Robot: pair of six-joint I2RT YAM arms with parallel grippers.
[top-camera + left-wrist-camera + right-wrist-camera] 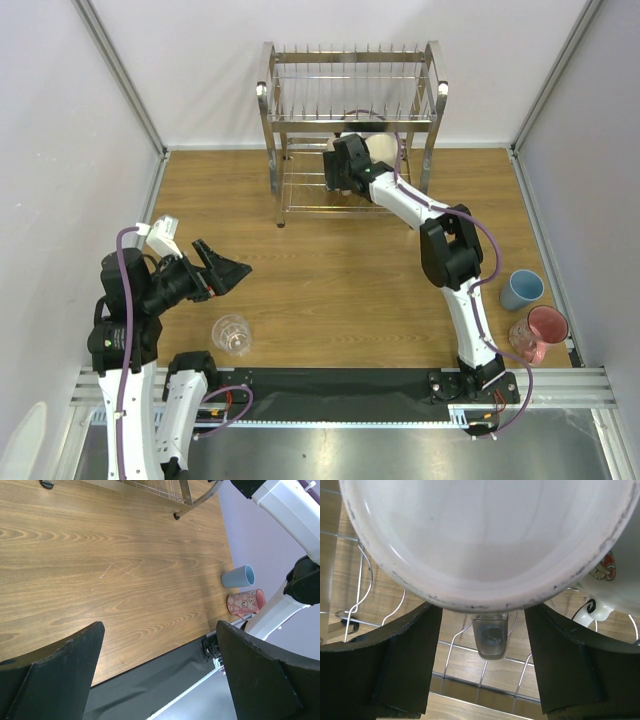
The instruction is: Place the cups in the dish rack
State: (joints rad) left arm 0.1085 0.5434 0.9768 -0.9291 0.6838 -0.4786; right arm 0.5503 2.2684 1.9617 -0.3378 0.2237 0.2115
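Note:
The steel dish rack [350,52] stands at the back of the table. My right gripper [345,165] reaches into its lower tier; in the right wrist view the right gripper [483,615] has let go of a cream mug [485,535], base-up with its handle between the spread fingers, above the rack wires [485,680]. A second cream mug [620,580] with a printed mark sits beside it. The clear glass tumbler [232,333] stands near my left arm. My left gripper [228,262] is open and empty above the table. The light blue cup [522,290] and the pink mug [545,328] stand at the right edge.
The released mug's handle sticks out between the open fingers. The left wrist view shows my left gripper [160,630], the blue cup [239,576], the pink mug [245,601] and a rack leg [192,500]. Grey walls close the sides and back.

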